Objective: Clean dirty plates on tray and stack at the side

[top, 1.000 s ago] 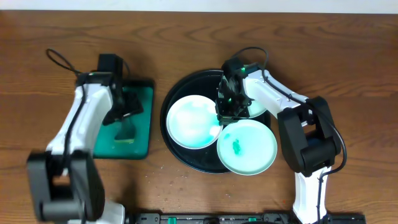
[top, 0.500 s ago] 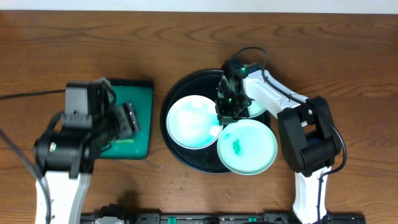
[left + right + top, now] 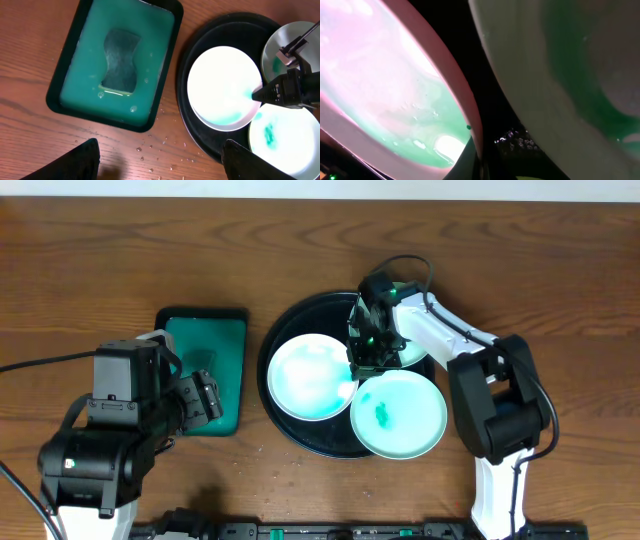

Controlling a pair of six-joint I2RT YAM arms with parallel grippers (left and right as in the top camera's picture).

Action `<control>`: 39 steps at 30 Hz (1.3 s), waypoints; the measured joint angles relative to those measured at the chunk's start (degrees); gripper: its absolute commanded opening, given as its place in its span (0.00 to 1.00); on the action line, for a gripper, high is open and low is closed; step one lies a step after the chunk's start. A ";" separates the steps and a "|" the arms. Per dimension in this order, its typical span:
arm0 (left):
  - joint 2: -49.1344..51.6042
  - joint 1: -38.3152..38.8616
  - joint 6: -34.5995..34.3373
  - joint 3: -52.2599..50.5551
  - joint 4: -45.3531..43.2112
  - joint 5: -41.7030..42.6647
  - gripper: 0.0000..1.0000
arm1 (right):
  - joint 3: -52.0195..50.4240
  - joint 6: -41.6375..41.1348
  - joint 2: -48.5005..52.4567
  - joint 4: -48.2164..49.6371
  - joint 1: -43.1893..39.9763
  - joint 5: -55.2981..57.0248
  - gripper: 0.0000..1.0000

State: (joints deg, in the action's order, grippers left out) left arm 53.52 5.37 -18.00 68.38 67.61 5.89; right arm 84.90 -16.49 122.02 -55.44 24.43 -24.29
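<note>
The right gripper [image 3: 367, 360] was closed at the rim of the white plate [image 3: 305, 375], which sat in the black tray [image 3: 300, 437]. The left gripper [image 3: 160, 145] was held wide and empty. If lifted, the wet rim could be lost and the green plate [image 3: 397, 415] knocked.

**Q:** What sort of place is shown?

**A:** A robotics test bench rather than a household kitchen. Two white-and-black jointed arms, the left arm [image 3: 100, 460] and the right arm [image 3: 500, 405], stand at the near edge of a wood-grain table [image 3: 300, 240]. A black rail [image 3: 350, 532] runs along that edge, and a loose cable [image 3: 45, 361] trails off past the left arm.

**Q:** And the dishware?

**A:** It lies on the bare tabletop: a round black tray [image 3: 290, 425] carrying teal-smeared plates [image 3: 400, 415], and a rectangular tray [image 3: 215, 340] of green liquid with a sponge [image 3: 120, 60] in it.
</note>
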 measured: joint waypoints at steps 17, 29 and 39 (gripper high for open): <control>0.00 0.00 -0.02 0.00 2.49 0.00 0.79 | 0.00 -2.16 -12.70 -9.88 -5.22 -2.29 0.01; 0.00 0.00 -0.20 0.00 3.17 0.00 0.79 | -0.02 10.71 -13.75 -23.30 -9.22 -19.28 0.01; 0.00 0.00 -1.66 0.00 3.30 0.00 0.79 | -0.02 13.22 -13.75 -2.49 -9.25 -21.86 0.02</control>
State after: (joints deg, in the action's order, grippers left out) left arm 53.52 5.37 -19.66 68.38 70.91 5.89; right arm 84.88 -3.27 108.27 -57.93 15.18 -46.15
